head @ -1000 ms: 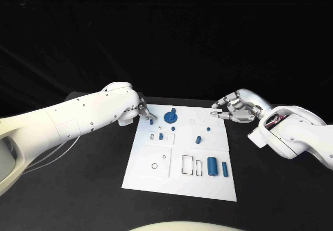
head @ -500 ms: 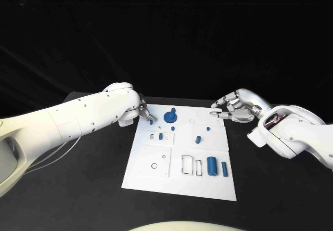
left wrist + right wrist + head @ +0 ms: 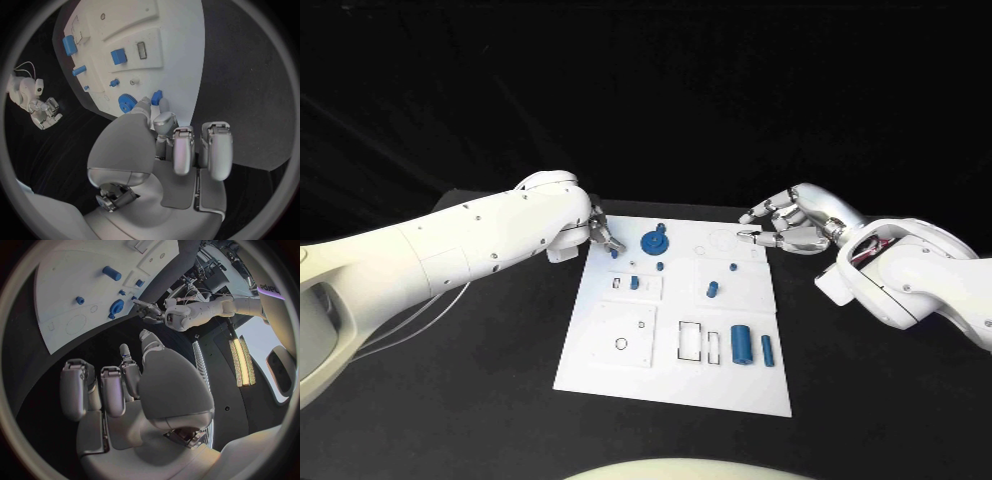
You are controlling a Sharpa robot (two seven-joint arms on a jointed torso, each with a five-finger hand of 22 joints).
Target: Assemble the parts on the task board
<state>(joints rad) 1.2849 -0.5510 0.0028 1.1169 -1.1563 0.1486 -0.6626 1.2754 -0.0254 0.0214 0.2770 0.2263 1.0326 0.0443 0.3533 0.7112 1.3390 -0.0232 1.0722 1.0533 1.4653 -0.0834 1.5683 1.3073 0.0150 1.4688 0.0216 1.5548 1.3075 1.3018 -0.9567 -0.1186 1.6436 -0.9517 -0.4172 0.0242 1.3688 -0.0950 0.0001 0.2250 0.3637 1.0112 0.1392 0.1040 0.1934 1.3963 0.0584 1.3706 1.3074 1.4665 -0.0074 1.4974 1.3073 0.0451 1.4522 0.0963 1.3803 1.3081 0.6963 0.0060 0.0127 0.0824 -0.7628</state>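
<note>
Board [image 3: 678,375], white, at centre frame on the black bench [image 3: 473,400], carrying blue parts: a gear [image 3: 653,242] at its upper left, two blocks [image 3: 741,345] at lower right. Left hand [image 3: 603,236] reaches for a small blue peg [image 3: 615,253] at the board's upper left corner. Right hand [image 3: 783,228], curled and holding nothing, hovers at the upper right corner.

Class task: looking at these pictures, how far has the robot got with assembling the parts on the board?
Early, it seems. A blue gear sits at the far end of the task board; whether it is fully seated I cannot tell. The left hand reaches to a small blue piece at the board's far left corner. The right hand holds nothing. Two blue cylinders lie loose.
</note>
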